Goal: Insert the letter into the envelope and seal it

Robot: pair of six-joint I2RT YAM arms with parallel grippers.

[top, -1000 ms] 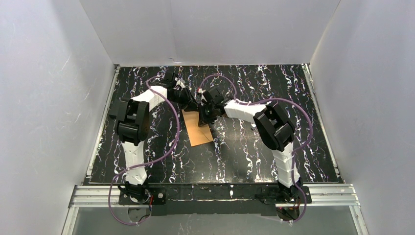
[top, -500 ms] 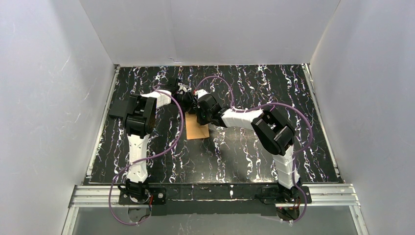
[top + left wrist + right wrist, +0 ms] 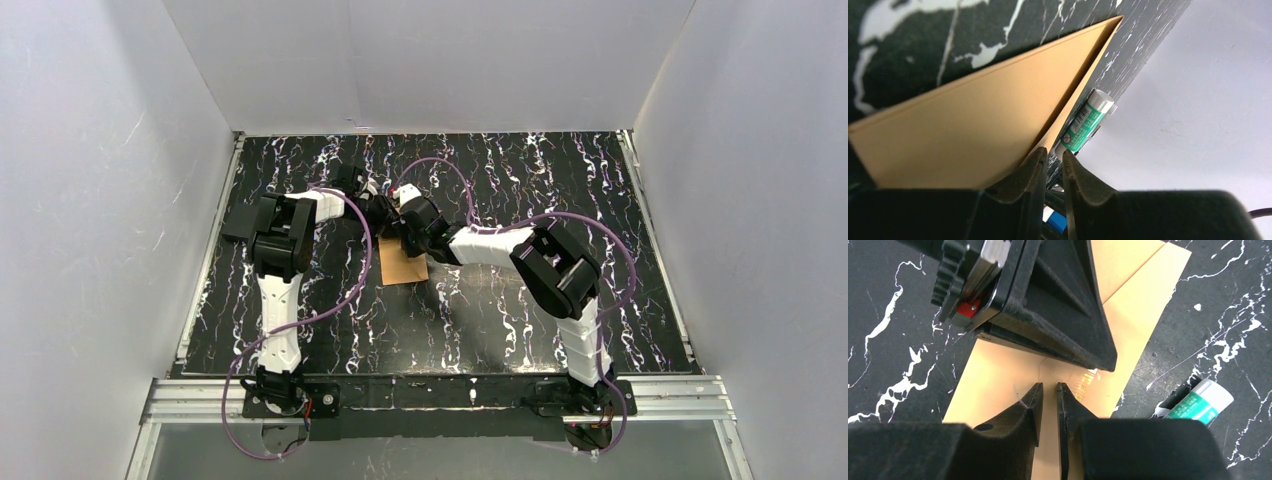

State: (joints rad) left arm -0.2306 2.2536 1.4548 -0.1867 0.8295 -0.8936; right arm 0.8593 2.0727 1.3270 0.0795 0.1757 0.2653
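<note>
The orange-brown envelope (image 3: 403, 268) lies flat on the marble table, its far end hidden under both grippers. My left gripper (image 3: 388, 218) rests low at the envelope's (image 3: 973, 120) far edge; its jaws (image 3: 1053, 155) stand a narrow gap apart, showing only table and tube between them. My right gripper (image 3: 409, 240) hovers just above the envelope (image 3: 998, 375), jaws (image 3: 1049, 386) slightly apart with nothing in them. The left gripper's black finger (image 3: 1063, 325) lies on the paper just ahead of the right fingertips. The letter is out of view.
A green-and-white glue stick (image 3: 1198, 405) lies on the table just beyond the envelope's right edge and also shows past the left fingertips (image 3: 1085, 122). White walls close in the table (image 3: 560, 180) on three sides.
Both grippers have stayed at about the same spot over the envelope. The envelope has slid up-left and turned squarer, with less of it showing. The right jaws have parted a little.
</note>
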